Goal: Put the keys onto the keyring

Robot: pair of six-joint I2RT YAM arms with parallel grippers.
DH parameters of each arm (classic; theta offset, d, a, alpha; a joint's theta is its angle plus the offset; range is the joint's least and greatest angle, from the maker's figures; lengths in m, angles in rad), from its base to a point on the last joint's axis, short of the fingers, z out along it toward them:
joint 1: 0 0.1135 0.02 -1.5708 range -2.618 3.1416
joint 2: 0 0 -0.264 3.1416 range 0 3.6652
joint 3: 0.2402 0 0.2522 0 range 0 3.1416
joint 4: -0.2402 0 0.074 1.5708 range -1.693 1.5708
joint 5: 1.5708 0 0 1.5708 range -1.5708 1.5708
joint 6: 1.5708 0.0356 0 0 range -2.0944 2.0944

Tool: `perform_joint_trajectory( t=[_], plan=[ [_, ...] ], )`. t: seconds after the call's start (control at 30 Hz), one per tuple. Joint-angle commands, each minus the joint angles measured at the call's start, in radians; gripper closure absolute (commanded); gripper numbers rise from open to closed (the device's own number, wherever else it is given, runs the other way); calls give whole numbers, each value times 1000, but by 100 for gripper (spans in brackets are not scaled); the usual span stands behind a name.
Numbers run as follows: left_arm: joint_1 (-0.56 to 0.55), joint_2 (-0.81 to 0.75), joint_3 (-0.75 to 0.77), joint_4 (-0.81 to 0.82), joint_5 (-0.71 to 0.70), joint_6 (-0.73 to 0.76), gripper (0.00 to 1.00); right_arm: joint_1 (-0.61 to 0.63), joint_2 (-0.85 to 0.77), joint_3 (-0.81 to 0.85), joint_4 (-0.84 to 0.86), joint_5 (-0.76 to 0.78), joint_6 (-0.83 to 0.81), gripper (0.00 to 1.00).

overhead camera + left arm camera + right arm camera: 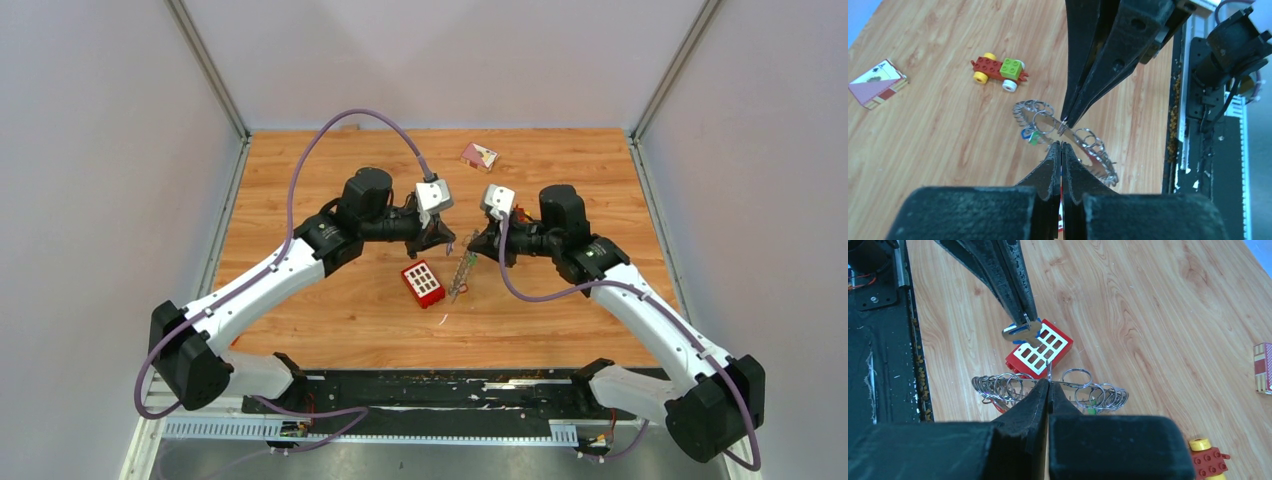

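The keyring (461,272) is a grey metal ring carrying several small wire loops. It hangs above the table, edge-up, between the two grippers. My right gripper (1049,383) is shut on its rim, with loops to either side (1098,395). My left gripper (437,241) is shut on a small key with a blue tag (1023,332), held just above and beside the keyring. In the left wrist view the keyring (1095,156) runs across just beyond my shut fingertips (1054,152). Blue and green tags (1029,135) hang from it, and a green tag shows in the right wrist view (1091,410).
A red studded brick (423,283) lies on the table just under the grippers. A small toy car of red, green and yellow blocks (999,70) lies further off. A red and white card box (478,155) lies at the back. The black base rail (430,390) runs along the near edge.
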Motion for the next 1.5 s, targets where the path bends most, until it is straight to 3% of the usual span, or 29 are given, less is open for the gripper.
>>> perform_joint_trajectory(
  t=[0.0,0.23,1.47],
  plan=[
    [-1,-27,-4,70,5,-140,100,25,5,60,87,57,3,100],
    [-1,-9,-10,87,8,-225,100,61,-7,57,91,109,-28,100],
    [4,50,6,85,-41,-234,100,100,-50,21,89,136,-78,100]
  ],
)
